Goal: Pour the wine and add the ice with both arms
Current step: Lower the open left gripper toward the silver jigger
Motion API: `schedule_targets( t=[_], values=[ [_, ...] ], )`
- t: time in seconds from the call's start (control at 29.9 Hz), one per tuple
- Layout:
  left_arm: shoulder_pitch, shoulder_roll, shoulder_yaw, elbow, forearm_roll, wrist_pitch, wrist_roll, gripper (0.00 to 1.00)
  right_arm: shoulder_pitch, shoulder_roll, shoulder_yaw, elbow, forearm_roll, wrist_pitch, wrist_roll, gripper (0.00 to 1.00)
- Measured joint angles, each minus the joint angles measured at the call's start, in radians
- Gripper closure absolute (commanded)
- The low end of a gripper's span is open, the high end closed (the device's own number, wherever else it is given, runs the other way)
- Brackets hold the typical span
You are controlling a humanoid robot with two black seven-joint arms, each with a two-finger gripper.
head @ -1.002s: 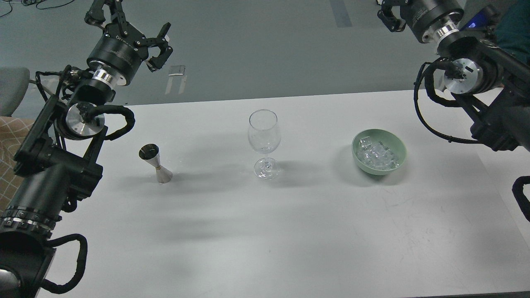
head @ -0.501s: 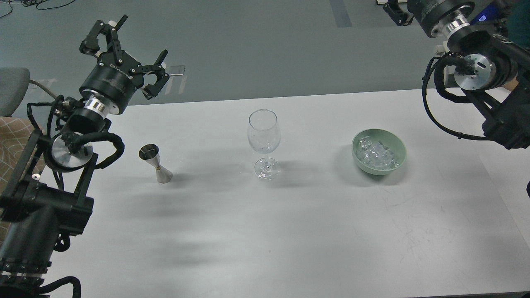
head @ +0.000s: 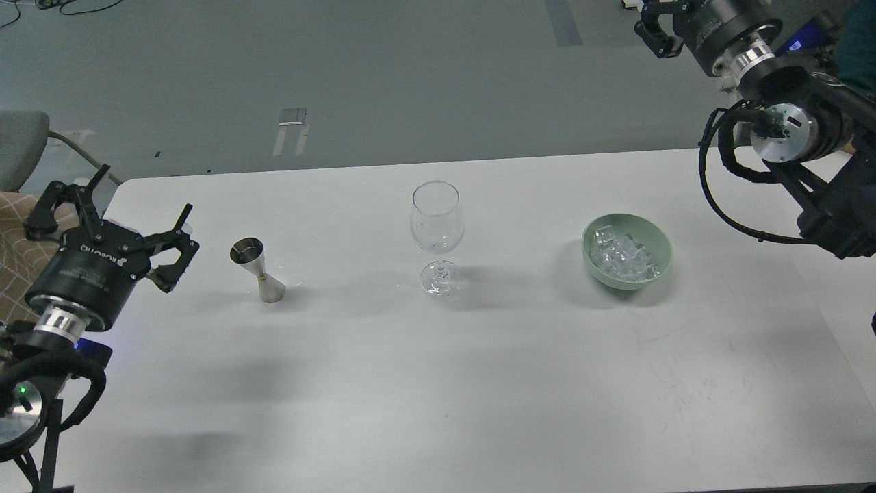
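Our left gripper (head: 113,229) is still moving, high up and well left of the jigger (head: 256,269) on the worktop (head: 438,383), jaws wide and empty, not yet in place to grasp; ice (head: 624,259) waits in the green bowl (head: 658,236), our right gripper's (head: 653,34) jaws unreadable.

The right claw (head: 653,31) is cut off by the top edge.

Even, bright overhead light leaves soft shadows on the white table (head: 479,383); focus is sharp throughout.
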Motion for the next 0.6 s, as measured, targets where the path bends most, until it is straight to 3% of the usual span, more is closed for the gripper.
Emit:
schedule_targets(
  t=[0.27, 0.4, 0.6],
  values=[
    [0.167, -0.11, -0.026, -0.032, -0.01, -0.042, 0.044, 0.01, -0.008, 0.0, 0.001, -0.001, -0.001, 0.0, 0.0, 0.0],
    [0.197, -0.167, -0.017, -0.03, -0.01, -0.06, 0.07, 0.01, -0.014, -0.001, 0.001, -0.001, -0.002, -0.001, 0.0, 0.0],
    [0.189, -0.215, -0.006, 0.01, 0.002, -0.052, 0.073, 0.01, -0.015, -0.003, 0.001, 0.0, -0.002, -0.002, 0.0, 0.0]
  ],
)
